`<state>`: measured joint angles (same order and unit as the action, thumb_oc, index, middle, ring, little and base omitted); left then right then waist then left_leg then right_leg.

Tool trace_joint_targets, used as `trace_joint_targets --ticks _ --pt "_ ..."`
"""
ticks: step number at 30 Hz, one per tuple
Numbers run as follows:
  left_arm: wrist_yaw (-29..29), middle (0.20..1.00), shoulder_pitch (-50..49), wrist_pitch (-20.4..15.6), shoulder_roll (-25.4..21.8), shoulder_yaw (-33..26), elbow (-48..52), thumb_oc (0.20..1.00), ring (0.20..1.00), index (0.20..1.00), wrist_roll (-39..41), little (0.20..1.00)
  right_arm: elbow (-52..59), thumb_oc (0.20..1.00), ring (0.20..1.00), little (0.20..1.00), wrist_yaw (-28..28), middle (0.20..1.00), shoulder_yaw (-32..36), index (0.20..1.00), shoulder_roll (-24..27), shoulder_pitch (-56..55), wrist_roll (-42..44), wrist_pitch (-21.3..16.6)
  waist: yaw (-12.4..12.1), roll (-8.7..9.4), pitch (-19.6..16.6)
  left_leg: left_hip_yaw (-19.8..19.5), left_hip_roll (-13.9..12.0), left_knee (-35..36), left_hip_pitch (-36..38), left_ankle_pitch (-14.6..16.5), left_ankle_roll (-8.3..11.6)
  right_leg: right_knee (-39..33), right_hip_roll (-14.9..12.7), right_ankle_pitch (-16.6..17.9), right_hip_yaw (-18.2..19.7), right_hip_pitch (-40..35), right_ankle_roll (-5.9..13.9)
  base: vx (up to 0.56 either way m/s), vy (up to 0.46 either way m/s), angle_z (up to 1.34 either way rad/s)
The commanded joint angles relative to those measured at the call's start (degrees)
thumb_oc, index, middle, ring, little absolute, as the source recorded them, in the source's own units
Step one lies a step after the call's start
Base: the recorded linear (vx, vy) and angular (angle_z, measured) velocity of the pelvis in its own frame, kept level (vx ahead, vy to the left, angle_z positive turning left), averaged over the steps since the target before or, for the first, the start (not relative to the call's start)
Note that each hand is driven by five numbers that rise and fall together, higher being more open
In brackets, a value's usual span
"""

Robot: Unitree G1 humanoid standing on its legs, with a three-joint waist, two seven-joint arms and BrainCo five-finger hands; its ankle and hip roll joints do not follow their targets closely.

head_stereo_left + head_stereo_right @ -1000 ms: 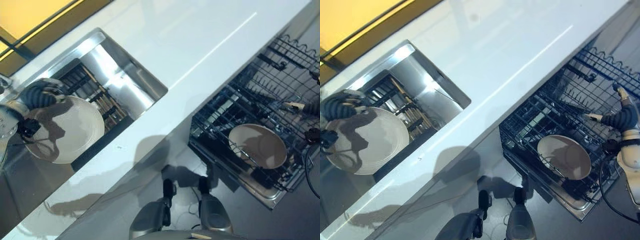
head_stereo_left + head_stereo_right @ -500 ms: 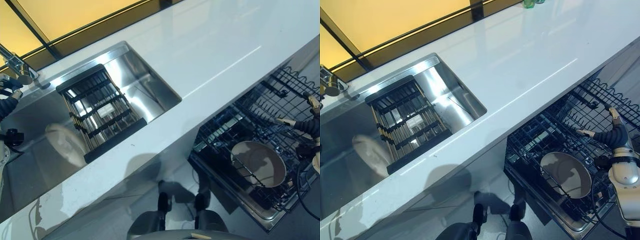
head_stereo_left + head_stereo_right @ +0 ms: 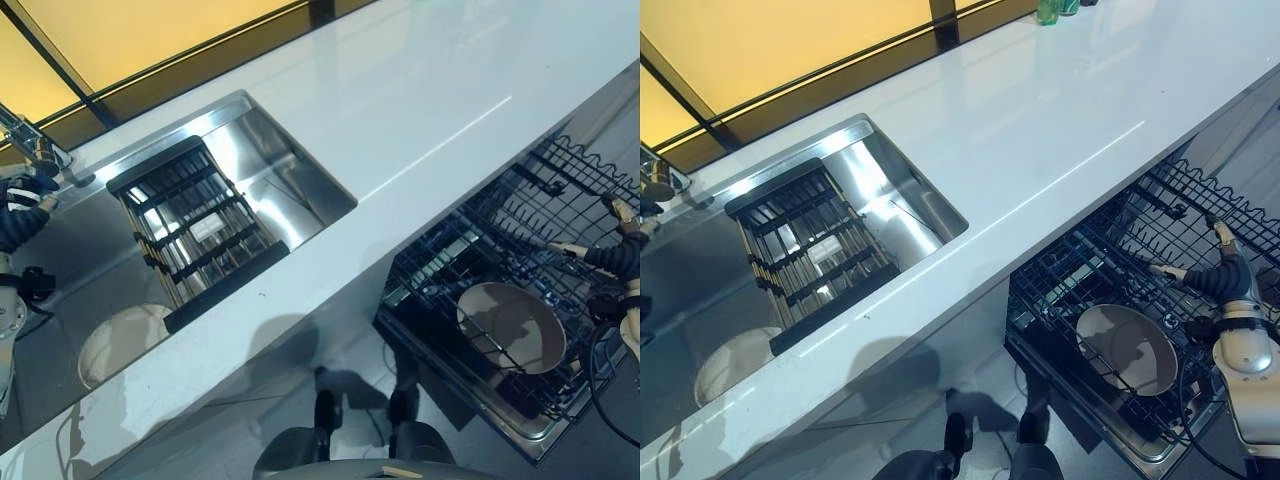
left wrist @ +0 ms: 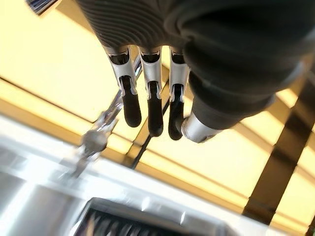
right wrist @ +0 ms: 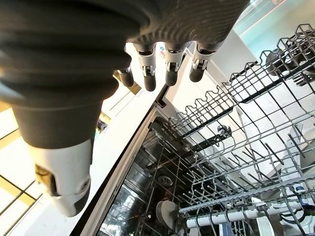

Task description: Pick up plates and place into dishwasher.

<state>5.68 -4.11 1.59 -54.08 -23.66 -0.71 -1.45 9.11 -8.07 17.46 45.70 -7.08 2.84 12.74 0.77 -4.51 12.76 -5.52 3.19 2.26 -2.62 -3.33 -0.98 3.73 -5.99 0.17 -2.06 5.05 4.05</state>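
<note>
Down in the sink [image 3: 60, 260], beside the dark rack [image 3: 195, 225], one plate [image 3: 120, 342] lies ungrasped while the left hand [image 3: 22, 208] hangs above, fingers [image 4: 132, 101] relaxed and empty; reaching low, it might knock the faucet [image 3: 35, 148].
</note>
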Motion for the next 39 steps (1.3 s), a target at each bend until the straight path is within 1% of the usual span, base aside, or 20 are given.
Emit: trace_joint_targets --ticks 1,3,6,11,13,16,18,21,23,24,25,26,27,28,29,30,31,33,35,39 --pt "-2.8 1.000 -0.3 2.4 -1.4 -0.5 0.6 1.000 1.000 1.000 -0.9 1.000 5.1 1.000 1.000 1.000 -1.0 1.000 0.9 1.000 2.8 1.0 -1.6 -2.0 0.8 1.00 -1.9 1.0 -1.5 -3.2 -0.4 1.9 2.03 4.3 -2.8 -1.2 3.3 0.9 2.81 0.00 0.000 0.00" --pt "-4.4 1.000 -0.6 4.5 -2.1 0.0 0.4 1.000 1.000 1.000 -3.0 1.000 5.3 1.000 1.000 1.000 -1.1 1.000 0.9 1.000 3.0 1.0 -1.2 -2.0 0.7 0.98 -1.8 1.0 -1.6 -3.2 -0.4 1.8 2.04 4.3 -2.7 -1.2 3.1 0.8 2.79 -0.02 -0.012 0.01" --pt "-5.8 1.000 0.0 7.2 -2.9 1.3 -1.6 1.000 1.000 1.000 -2.4 1.000 5.1 1.000 1.000 1.000 -1.8 1.000 -0.1 1.000 3.0 1.7 -0.7 -1.8 0.5 1.21 -1.9 1.0 -1.9 -3.0 -0.2 1.6 2.08 4.4 -2.5 -1.4 2.5 0.4 2.72 -0.04 -0.054 0.02" --pt "-7.2 1.000 0.5 10.6 -4.1 2.4 -5.6 1.000 1.000 1.000 -5.3 1.000 4.6 1.000 1.000 1.000 -2.8 1.000 -1.3 1.000 2.6 2.1 -0.8 -2.2 0.1 1.42 -2.7 0.9 -2.4 -2.4 0.5 1.1 2.24 4.5 -1.7 -2.0 1.2 -0.7 2.27 -0.03 -0.078 0.04" --pt "-8.4 1.000 0.6 11.5 -5.1 2.8 -7.2 1.000 1.000 1.000 -6.5 1.000 4.5 1.000 1.000 1.000 -2.9 1.000 -1.8 1.000 2.9 2.2 -0.4 -2.2 -0.2 1.49 -3.1 0.7 -2.7 -2.3 0.8 0.9 2.45 4.7 -1.3 -2.3 0.6 -1.1 2.00 -0.03 -0.108 0.09" --pt "-9.1 1.000 1.2 12.6 -5.3 4.1 -9.1 1.000 1.000 1.000 -7.1 1.000 4.4 1.000 1.000 1.000 -2.3 1.000 -2.3 1.000 3.4 2.5 0.1 -1.9 -0.3 1.55 -3.4 0.4 -3.0 -3.0 0.9 0.8 2.88 5.1 -0.9 -2.8 -0.2 -1.7 1.60 -0.01 -0.104 0.12" --pt "-9.6 1.000 2.3 12.3 -4.9 6.1 -11.6 1.000 1.000 1.000 -6.5 1.000 4.2 1.000 1.000 1.000 -1.5 1.000 -3.2 1.000 4.5 3.5 0.4 -1.2 -0.4 1.40 -3.1 0.1 -3.3 -4.4 0.6 0.7 3.63 5.7 -0.6 -3.3 -1.1 -2.1 1.08 -0.01 -0.072 0.24" --pt "-10.3 1.000 2.4 12.3 -3.6 7.3 -12.5 1.000 1.000 1.000 -5.7 1.000 4.1 1.000 1.000 1.000 -0.4 1.000 -3.4 1.000 5.9 4.2 0.3 -0.8 -0.6 1.14 -2.3 -0.3 -3.2 -6.8 -0.2 1.1 4.29 6.2 -0.5 -3.5 -1.6 -2.2 0.55 -0.04 -0.013 0.20" --pt "-9.2 1.000 2.2 11.8 -2.0 8.5 -13.0 1.000 1.000 1.000 -5.3 1.000 3.6 1.000 1.000 1.000 -0.5 1.000 -3.6 1.000 7.3 4.9 -0.1 -0.5 -0.3 1.09 -0.7 0.5 -2.6 -11.5 -2.4 1.9 4.88 6.2 -0.7 -3.2 -1.6 -1.8 -0.01 -0.11 0.030 0.14" --pt "-8.8 1.000 2.2 11.4 -1.5 9.0 -13.2 1.000 1.000 1.000 -4.9 1.000 3.3 1.000 1.000 1.000 -0.7 1.000 -3.7 1.000 7.7 5.2 -0.4 -0.4 -0.3 1.00 -0.1 0.6 -2.6 -13.1 -3.3 1.6 5.08 6.3 -0.7 -3.1 -1.6 -1.7 -0.13 -0.08 0.094 0.22" --pt "-8.6 1.000 2.0 11.6 -1.0 9.7 -13.1 1.000 1.000 1.000 -4.1 1.000 2.9 1.000 1.000 1.000 -0.9 1.000 -3.4 1.000 8.4 5.3 -0.3 -0.4 0.0 0.57 1.0 1.1 -3.3 -14.2 -4.7 -0.3 5.52 6.6 -0.4 -3.1 -1.5 -1.6 -0.25 -0.05 0.224 0.20" --pt "-7.5 1.000 1.6 11.8 -0.1 10.5 -12.5 1.000 1.000 1.000 -3.7 1.000 3.0 1.000 1.000 1.000 -1.1 1.000 -2.9 1.000 9.1 5.1 -0.1 -0.3 0.3 0.10 2.2 1.6 -4.7 -14.6 -6.6 -3.7 6.46 7.2 -0.2 -3.4 -1.2 -1.5 -0.25 -0.06 0.283 0.18" --pt "-6.4 1.000 1.5 12.0 0.5 11.1 -12.2 1.000 1.000 1.000 -3.3 1.000 3.1 1.000 1.000 1.000 -1.2 1.000 -2.5 1.000 9.6 5.0 0.3 -0.3 0.4 0.01 2.8 1.3 -4.9 -14.5 -7.4 -4.3 6.68 7.9 -0.4 -3.5 -0.9 -0.9 -0.26 -0.08 0.291 0.17" --pt "-5.4 1.000 1.8 12.1 0.7 11.6 -12.5 1.000 1.000 1.000 -2.5 1.000 3.1 1.000 1.000 1.000 -1.4 1.000 -2.6 1.000 10.2 5.6 0.8 -0.3 0.6 0.11 3.4 1.2 -4.7 -14.0 -7.7 -3.0 6.17 8.7 -0.7 -3.6 -0.4 0.2 -0.16 -0.13 0.285 0.09" --pt "-4.2 1.000 2.6 11.7 0.4 12.3 -13.5 1.000 1.000 1.000 -1.8 1.000 2.7 1.000 1.000 1.000 -1.8 1.000 -2.6 1.000 10.9 6.4 1.3 -1.0 1.2 0.04 4.3 2.6 -5.1 -12.3 -8.0 -2.2 5.73 9.9 -1.0 -4.0 -0.1 1.9 -0.05 -0.14 0.274 0.02" --pt "-3.3 1.000 3.2 11.1 0.3 12.8 -14.2 1.000 1.000 1.000 -1.6 1.000 2.6 1.000 1.000 1.000 -2.3 1.000 -2.4 1.000 11.2 6.4 1.7 -1.6 1.5 0.30 4.8 3.5 -5.2 -11.6 -8.1 -1.7 5.64 10.4 -1.3 -4.1 0.0 3.0 0.10 -0.13 0.279 -0.04" --pt "-2.4 1.000 4.0 10.6 0.0 13.2 -14.9 1.000 1.000 1.000 -1.1 1.000 2.7 1.000 1.000 1.000 -2.7 1.000 -2.1 1.000 11.4 6.3 2.3 -1.9 1.6 0.65 5.3 3.5 -4.8 -11.2 -8.4 -1.4 5.50 10.8 -1.5 -4.0 0.2 4.1 0.27 -0.11 0.212 0.15" --pt "-1.5 1.000 7.0 10.1 -1.0 14.4 -16.7 1.000 1.000 1.000 -0.9 1.000 2.6 1.000 1.000 1.000 -3.7 1.000 -2.5 1.000 11.9 7.1 3.7 -2.6 2.0 1.40 6.5 3.9 -4.0 -11.1 -9.6 -0.9 5.13 11.2 -2.0 -3.5 0.6 6.1 0.65 -0.10 0.194 0.17" --pt "-0.6 1.000 9.4 9.7 -2.0 15.7 -17.8 1.000 1.000 1.000 -0.8 1.000 2.5 1.000 1.000 1.000 -4.4 1.000 -3.4 1.000 11.4 8.2 3.6 -3.3 2.0 1.77 7.5 4.1 -3.2 -10.8 -10.3 -0.8 4.56 11.3 -2.3 -2.7 1.0 7.7 1.08 -0.06 0.181 -0.05" --pt "0.2 1.000 13.2 9.4 -3.6 16.8 -18.6 1.000 1.000 1.000 -1.4 1.000 2.3 1.000 1.000 1.000 -5.0 1.000 -6.1 1.000 10.4 11.4 2.2 -2.4 1.5 2.36 8.9 4.7 -2.1 -11.3 -11.9 -0.4 3.51 10.9 -3.0 -1.1 1.6 9.7 1.92 -0.03 0.143 0.00"
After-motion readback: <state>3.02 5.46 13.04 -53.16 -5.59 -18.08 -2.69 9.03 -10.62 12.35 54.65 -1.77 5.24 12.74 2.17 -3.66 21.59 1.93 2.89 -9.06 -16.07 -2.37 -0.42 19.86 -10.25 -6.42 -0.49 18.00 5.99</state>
